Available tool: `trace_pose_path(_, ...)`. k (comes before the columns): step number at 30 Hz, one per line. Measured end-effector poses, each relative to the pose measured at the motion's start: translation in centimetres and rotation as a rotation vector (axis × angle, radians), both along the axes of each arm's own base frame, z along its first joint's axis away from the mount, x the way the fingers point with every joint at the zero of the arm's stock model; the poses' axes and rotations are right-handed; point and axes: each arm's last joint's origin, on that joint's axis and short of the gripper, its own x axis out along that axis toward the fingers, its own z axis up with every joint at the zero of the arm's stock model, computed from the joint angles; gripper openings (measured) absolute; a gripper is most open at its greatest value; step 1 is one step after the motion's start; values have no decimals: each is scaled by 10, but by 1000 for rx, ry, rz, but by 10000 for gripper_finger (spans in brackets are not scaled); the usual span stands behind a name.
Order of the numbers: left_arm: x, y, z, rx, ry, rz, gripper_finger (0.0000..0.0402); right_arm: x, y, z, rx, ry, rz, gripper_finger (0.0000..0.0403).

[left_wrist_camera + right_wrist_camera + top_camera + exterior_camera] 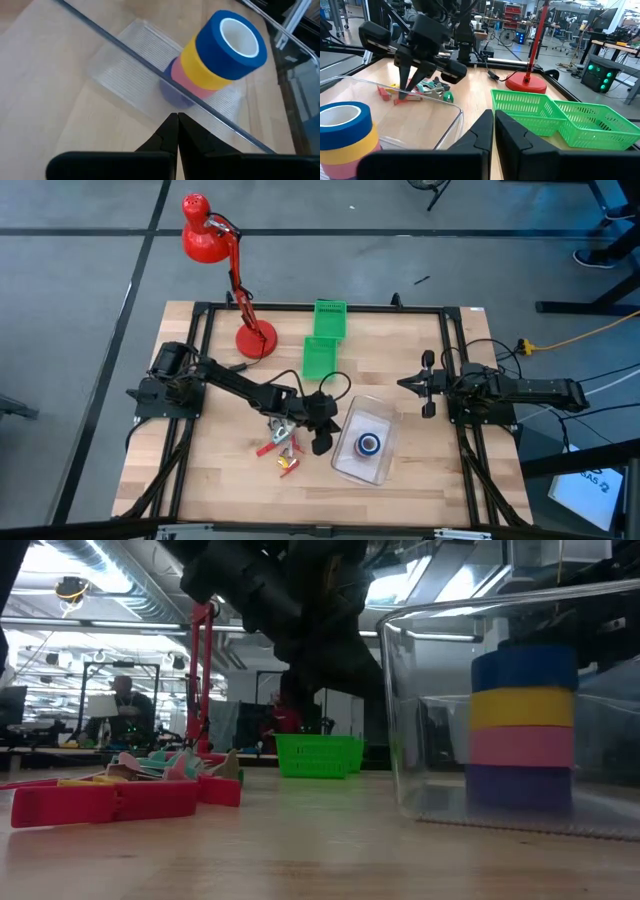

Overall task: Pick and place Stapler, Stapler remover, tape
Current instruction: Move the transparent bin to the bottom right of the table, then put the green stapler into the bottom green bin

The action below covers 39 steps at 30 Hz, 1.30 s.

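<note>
Four tape rolls stand stacked in a clear plastic container, blue on top, then yellow, pink and blue; the bottom roll rests flat on the container floor. The stack also shows in the low view and the high view. My left gripper is shut and empty, pointing down just outside the container's left rim; its fingertips meet in the left wrist view. A red stapler and a teal-and-grey piece lie on the table to its left. My right gripper waits at the right, shut and empty.
Two green mesh baskets sit at the table's far middle, next to a red desk lamp's base. Small red and yellow pieces lie near the stapler. People sit in the room beyond the table.
</note>
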Motion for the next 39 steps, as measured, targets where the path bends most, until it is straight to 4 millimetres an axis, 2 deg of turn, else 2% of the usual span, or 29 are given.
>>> trace_pose_path(5,10,-2,-15,-14,-35,14,1,0,0,0,0,0,0,21)
trace_pose_path(11,43,-1,-32,-7,-38,18,2,0,0,0,0,-1,0,21)
trace_pose_path(16,77,1,-31,4,-104,-63,2,0,0,0,0,0,0,21)
trace_pose_path(21,83,10,-33,-1,-102,-98,1,0,0,0,0,0,0,21)
trace_pose_path(28,96,24,-13,65,-196,-106,1,0,0,0,0,0,0,21)
trace_pose_path(39,96,46,-10,-6,-164,-5,2,0,0,0,0,0,0,21)
